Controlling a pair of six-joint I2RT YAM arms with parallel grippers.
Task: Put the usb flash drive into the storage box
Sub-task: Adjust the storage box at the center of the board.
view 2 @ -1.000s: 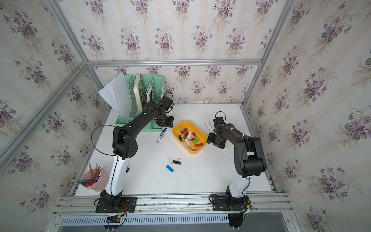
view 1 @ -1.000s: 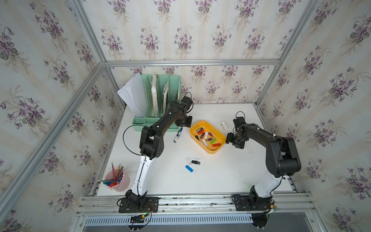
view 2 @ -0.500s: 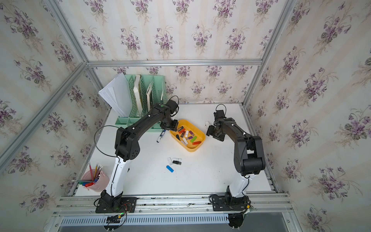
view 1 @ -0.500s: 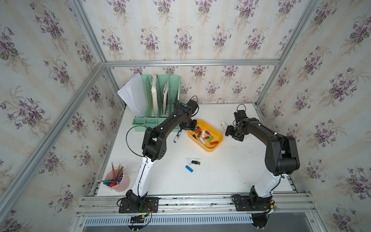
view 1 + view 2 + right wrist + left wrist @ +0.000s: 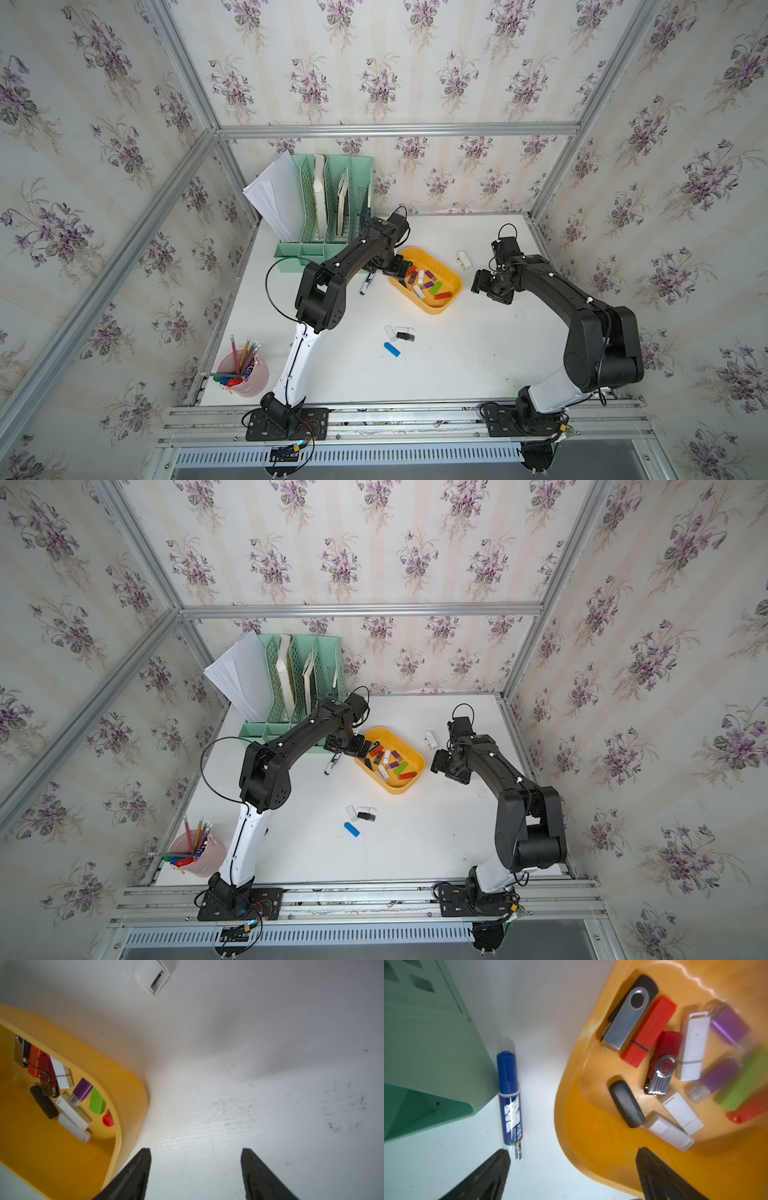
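Note:
The storage box [image 5: 437, 306] is a yellow-orange tub mid-table, also seen in the other top view [image 5: 400, 789]. Several usb flash drives lie inside it, among them a black one [image 5: 627, 1103]. My left gripper [image 5: 573, 1152] hangs open over the box's end [image 5: 591, 1136] nearest the organizer, one finger inside the rim and one outside, holding nothing. My right gripper [image 5: 195, 1150] stands open over bare table beside the box's other end [image 5: 62, 1157]. Loose on the table are a white drive [image 5: 390, 332], a black drive [image 5: 405, 335] and a blue drive [image 5: 392, 349]. Another white drive [image 5: 463, 258] lies behind the right gripper.
A blue marker [image 5: 509, 1095] lies between the box and the mint-green file organizer [image 5: 324, 208], close to my left gripper. A pink pencil cup [image 5: 243, 374] stands at the front left corner. Papered walls enclose the table on three sides.
My left gripper has shifted only slightly at the box's end and has opened wide. The right gripper has stayed beside the box, still open.

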